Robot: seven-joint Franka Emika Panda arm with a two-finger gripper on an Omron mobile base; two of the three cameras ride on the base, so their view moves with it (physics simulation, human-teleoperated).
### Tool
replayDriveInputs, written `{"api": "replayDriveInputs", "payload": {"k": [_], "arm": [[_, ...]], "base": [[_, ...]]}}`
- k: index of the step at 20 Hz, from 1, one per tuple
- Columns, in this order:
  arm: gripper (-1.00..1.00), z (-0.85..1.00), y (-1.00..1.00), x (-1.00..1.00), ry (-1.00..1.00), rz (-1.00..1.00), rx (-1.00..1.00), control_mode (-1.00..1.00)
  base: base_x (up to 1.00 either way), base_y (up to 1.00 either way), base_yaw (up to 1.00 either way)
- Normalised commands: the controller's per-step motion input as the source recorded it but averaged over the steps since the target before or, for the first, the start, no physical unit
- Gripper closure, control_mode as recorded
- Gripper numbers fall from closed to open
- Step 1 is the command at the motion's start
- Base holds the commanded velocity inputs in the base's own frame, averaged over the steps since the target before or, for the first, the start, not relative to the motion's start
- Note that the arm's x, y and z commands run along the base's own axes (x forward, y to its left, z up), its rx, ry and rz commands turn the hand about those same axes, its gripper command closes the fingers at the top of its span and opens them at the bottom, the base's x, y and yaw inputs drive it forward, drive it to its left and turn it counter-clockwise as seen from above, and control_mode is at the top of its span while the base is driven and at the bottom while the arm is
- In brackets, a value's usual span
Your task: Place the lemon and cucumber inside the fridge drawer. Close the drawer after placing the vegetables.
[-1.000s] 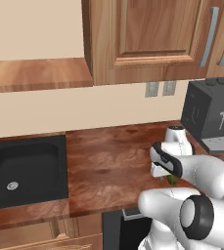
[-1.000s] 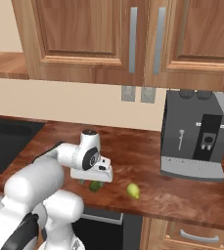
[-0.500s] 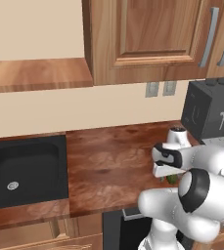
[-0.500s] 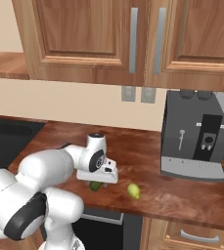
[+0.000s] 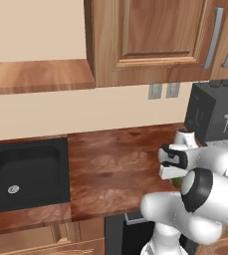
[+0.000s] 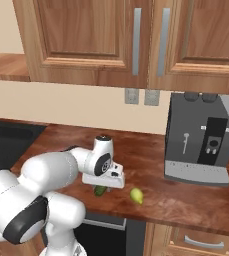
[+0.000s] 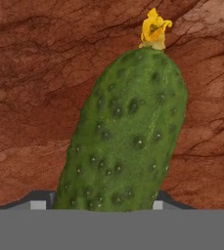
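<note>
Cucumber [image 7: 125,132]: lies on the wooden surface [image 6: 186,197] near its front edge; bumpy dark green skin, a small yellow flower at its far end in the hand view. In the right base view its end [image 6: 100,190] peeks out under the hand.
Pincer [image 6: 102,186]: low over the cucumber, a tip at each side of its near end; whether the tips press it or stand apart I cannot tell.
Lemon [image 6: 136,195]: on the surface just beside the cucumber, toward the coffee machine, apart from the pincer.
Coffee machine [image 6: 201,145]: dark grey, at the back of the surface, below the wooden cabinets [image 6: 136,40].
Sink [image 5: 23,172]: black basin, well apart, at the surface's other end.
</note>
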Motion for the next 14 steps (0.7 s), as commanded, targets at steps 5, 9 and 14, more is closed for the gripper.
{"api": "replayDriveInputs", "payload": {"k": [5, 9, 14], "arm": [[1.0, 0.29, 0.0, -0.08, 0.0, -0.03, 0.0, -1.0], [1.0, 0.99, 0.0, -0.37, -0.05, -0.03, 0.0, -1.0], [1.0, 1.0, 0.04, -0.57, -0.13, -0.14, 0.0, -1.0]], "base": [[0.0, 0.0, 0.0], [0.0, 0.0, 0.0], [0.0, 0.0, 0.0]]}}
